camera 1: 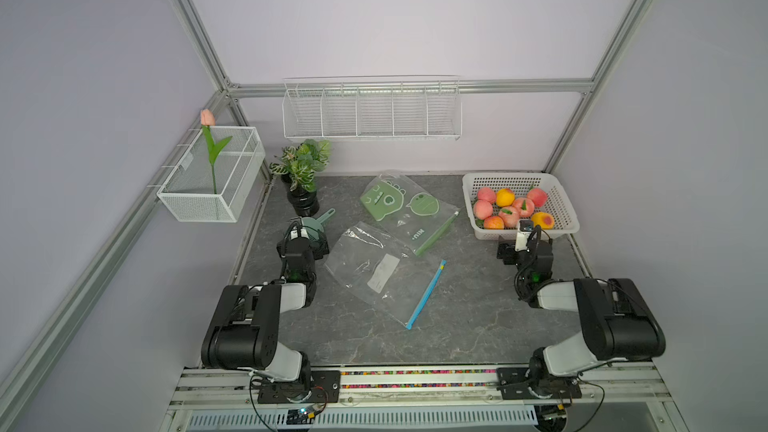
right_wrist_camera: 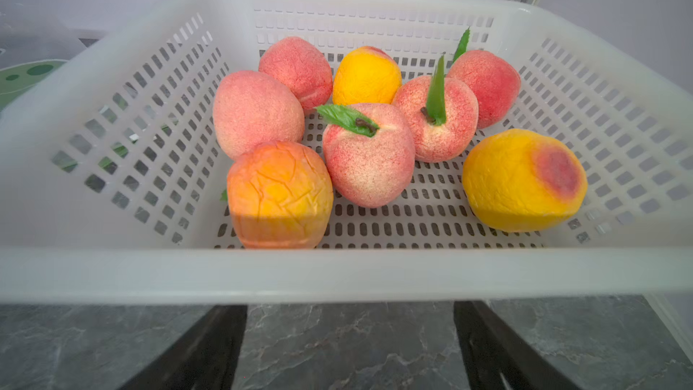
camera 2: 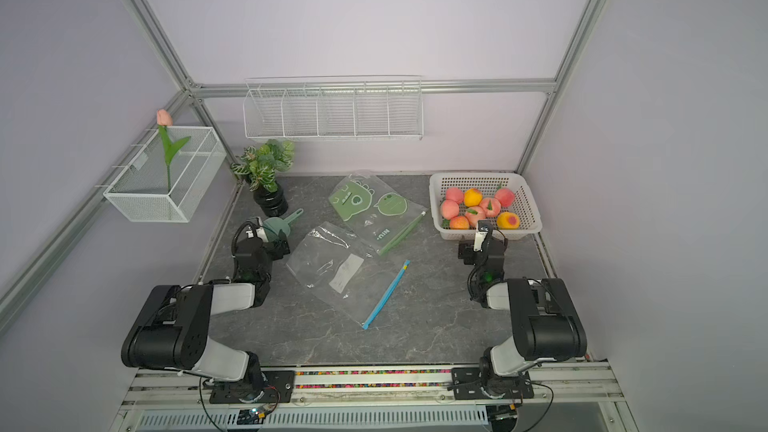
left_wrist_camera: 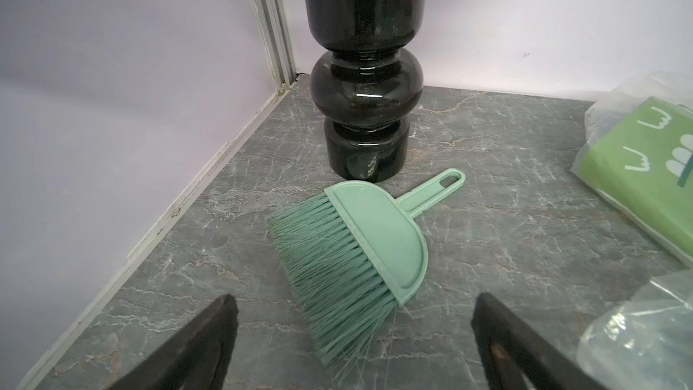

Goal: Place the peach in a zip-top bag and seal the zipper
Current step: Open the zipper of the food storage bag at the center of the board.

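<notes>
Nothing is done yet: the peaches (right_wrist_camera: 365, 155) sit in the basket (right_wrist_camera: 337, 272) at the surface's far right corner, the clear bag (camera 1: 380, 274) lies mid-surface, and the left hand (left_wrist_camera: 354, 300) and right hand (right_wrist_camera: 348, 307) gape wide, empty.

I see a dark marbled table (camera 1: 457, 326) carrying five things. A clear zip bag (camera 1: 374, 272) with a blue zipper lies flat near the middle, and a green printed bag (camera 1: 409, 209) lies just behind it. A white basket (camera 1: 511, 181) sits at the far right corner. At the far left stands a black vase (camera 1: 302, 201), with a green hand brush (left_wrist_camera: 375, 234) lying just in front of it.
</notes>
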